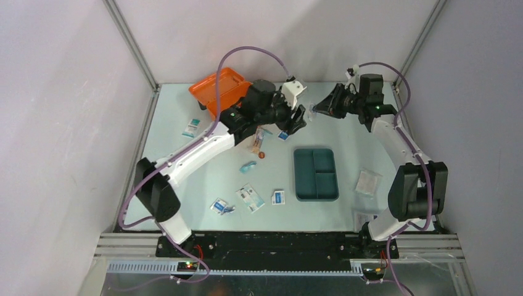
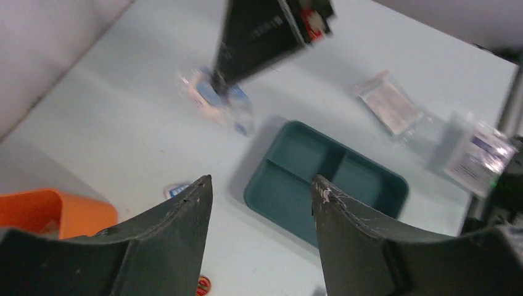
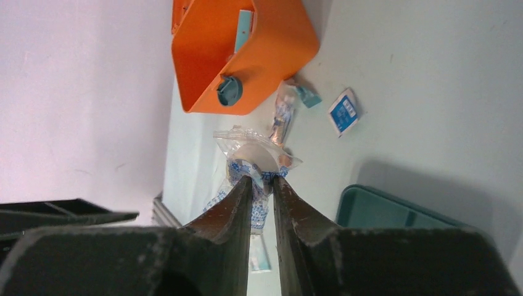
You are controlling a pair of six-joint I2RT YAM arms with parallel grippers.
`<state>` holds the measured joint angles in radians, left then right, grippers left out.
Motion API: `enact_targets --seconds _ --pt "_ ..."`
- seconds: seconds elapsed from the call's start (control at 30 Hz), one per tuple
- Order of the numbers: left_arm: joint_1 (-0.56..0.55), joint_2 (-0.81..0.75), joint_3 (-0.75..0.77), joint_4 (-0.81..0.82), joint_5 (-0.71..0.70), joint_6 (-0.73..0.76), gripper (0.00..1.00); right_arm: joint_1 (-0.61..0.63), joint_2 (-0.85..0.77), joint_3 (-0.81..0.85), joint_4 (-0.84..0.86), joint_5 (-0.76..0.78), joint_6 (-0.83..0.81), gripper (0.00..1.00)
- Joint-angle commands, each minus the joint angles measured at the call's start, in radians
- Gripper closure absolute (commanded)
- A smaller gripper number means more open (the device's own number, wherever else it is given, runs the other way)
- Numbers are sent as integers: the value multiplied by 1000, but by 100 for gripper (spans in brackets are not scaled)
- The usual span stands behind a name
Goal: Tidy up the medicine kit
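along the table's (image 1: 358, 142) near edge several sachets (image 1: 250, 197) lie loose, with a pouch (image 1: 368, 182) by the right edge. the tray (image 1: 307, 169) sits right of the middle, its compartments bare, well apart from the kit. beyond it the left gripper (image 2: 262, 185) hangs spread with nothing between its jaws, facing the right gripper (image 3: 262, 182), which pinches a clear packet (image 3: 256, 154) in the air. more sachets lie by the left arm (image 1: 197, 151). the kit (image 1: 213, 86) stands open at the far left corner, with what looks like one pale blue item inside. by my reading the job is barely begun: nearly everything is left to pack, the tray too.
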<state>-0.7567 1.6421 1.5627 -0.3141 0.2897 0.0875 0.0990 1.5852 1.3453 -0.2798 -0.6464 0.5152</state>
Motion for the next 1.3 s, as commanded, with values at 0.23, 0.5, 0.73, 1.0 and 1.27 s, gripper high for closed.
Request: enact_targets --seconds 0.23,0.5,0.73,1.0,1.27 --pt "-7 187 189 44 -195 -173 32 -10 -63 -55 148 -84 181 76" --pt "-9 245 233 45 -137 -260 40 -21 -66 -74 189 -103 212 76" --pt "-7 255 245 45 -80 -263 81 -24 -60 -81 199 -120 224 76" --pt "26 227 210 46 -58 -243 100 -74 -78 -81 162 -125 187 44" --pt "275 121 105 44 85 -208 100 -249 -190 -163 41 -100 89 32"
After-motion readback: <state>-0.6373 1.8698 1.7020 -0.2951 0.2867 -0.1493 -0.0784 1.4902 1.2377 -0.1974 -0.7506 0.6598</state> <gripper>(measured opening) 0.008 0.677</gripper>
